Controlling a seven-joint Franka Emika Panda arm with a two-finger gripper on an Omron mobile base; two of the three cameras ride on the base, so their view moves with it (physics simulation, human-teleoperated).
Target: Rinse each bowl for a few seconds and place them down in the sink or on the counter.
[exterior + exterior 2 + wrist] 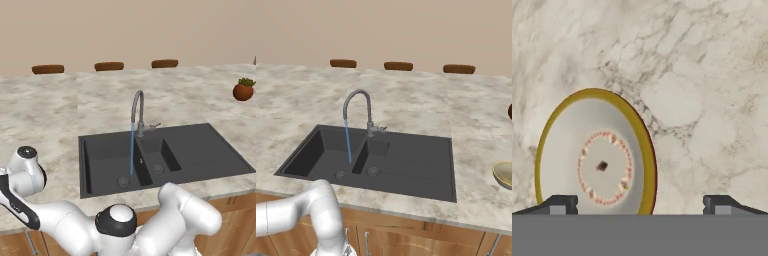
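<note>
In the hand view, a shallow bowl (599, 160) with a brown-yellow rim and whitish inside rests on the marbled counter (702, 90). My gripper (639, 205) hovers over it, open. The left fingertip (559, 204) sits over the bowl's left side, and the right fingertip (719, 204) is over bare stone beyond the rim. A deeper olive-tan bowl (503, 173) stands on the counter (476, 150) right of the sink (406, 170), cut off by the picture's edge. Water runs in a thin blue stream (132, 150) from the curved grey tap (137, 107) into the left basin of the black sink (200, 150).
A round reddish-brown pot with a green plant (243, 91) stands at the far right of the counter (45, 120). Three brown stool tops (109, 66) line the counter's far edge. Light wooden cabinets (406, 235) run below the counter's front edge.
</note>
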